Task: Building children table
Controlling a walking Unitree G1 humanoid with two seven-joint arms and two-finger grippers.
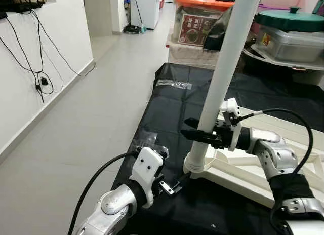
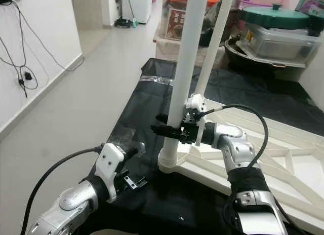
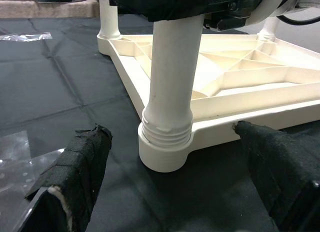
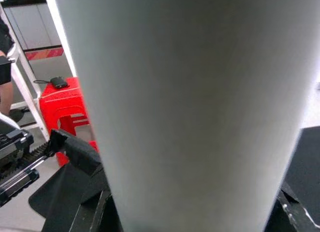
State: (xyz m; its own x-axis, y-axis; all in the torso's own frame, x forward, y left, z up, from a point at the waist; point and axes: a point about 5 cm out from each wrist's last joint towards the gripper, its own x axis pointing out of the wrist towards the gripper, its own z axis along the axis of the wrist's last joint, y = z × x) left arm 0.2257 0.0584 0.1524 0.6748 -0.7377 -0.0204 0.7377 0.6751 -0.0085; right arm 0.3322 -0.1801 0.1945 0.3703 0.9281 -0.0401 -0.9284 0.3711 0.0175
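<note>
The right end effector [image 1: 202, 135] was clamped around the white leg [image 1: 223, 78], which stood upright in the corner socket [image 3: 164, 152] of the upturned tabletop [image 3: 240, 79] on the black sheet [image 1: 167, 88]. The left end effector [image 3: 175, 167] hung wide open, empty, just short of that socket. With threads exposed, a tilted leg could cross-thread or jam.

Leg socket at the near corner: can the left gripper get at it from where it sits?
Probably yes. The left gripper is open, low over the black sheet, facing the leg socket with nothing between. The right gripper holds the white leg higher up, out of the way.
</note>
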